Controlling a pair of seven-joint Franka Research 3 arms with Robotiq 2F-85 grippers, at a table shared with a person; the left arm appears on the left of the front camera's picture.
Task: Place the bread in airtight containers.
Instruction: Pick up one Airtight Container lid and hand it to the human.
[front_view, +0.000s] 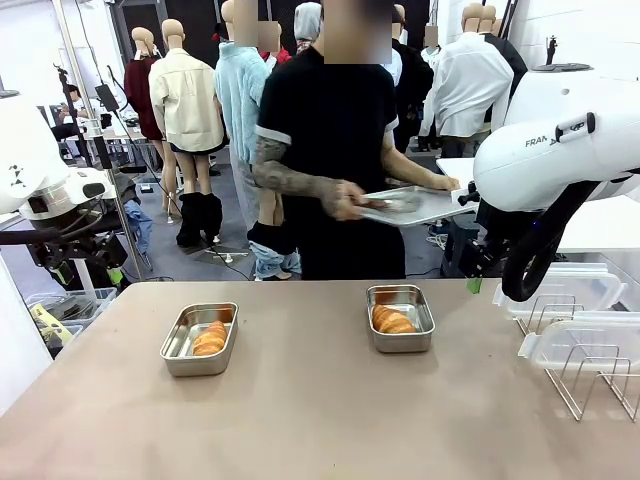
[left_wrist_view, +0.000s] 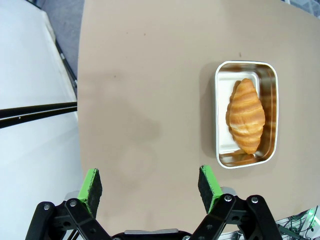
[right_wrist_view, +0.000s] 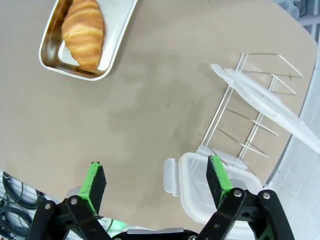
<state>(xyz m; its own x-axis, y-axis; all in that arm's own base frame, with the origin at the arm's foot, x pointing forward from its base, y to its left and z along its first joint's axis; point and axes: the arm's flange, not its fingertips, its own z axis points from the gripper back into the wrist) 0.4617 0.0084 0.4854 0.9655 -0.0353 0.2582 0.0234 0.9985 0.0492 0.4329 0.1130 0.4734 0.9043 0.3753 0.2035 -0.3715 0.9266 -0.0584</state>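
Note:
Two steel containers stand on the brown table, each holding one piece of bread. In the front view the left container (front_view: 179, 347) holds a croissant (front_view: 210, 337), and the right container (front_view: 416, 300) holds another croissant (front_view: 392, 320). Neither has a lid on. My left gripper (left_wrist_view: 150, 184) hangs open above bare table, with its container (left_wrist_view: 270, 90) and croissant (left_wrist_view: 246, 115) off to one side. My right gripper (right_wrist_view: 156, 179) is open too, high over the table, well apart from its container (right_wrist_view: 118, 30) and croissant (right_wrist_view: 83, 31).
A person at the far side holds a flat metal tray (front_view: 415, 205). Clear lids (front_view: 570, 345) rest on wire racks (front_view: 590, 385) at the table's right. One lid (right_wrist_view: 265, 100) leans on a rack (right_wrist_view: 240, 135), and another lid (right_wrist_view: 200, 187) lies flat under my right gripper's finger.

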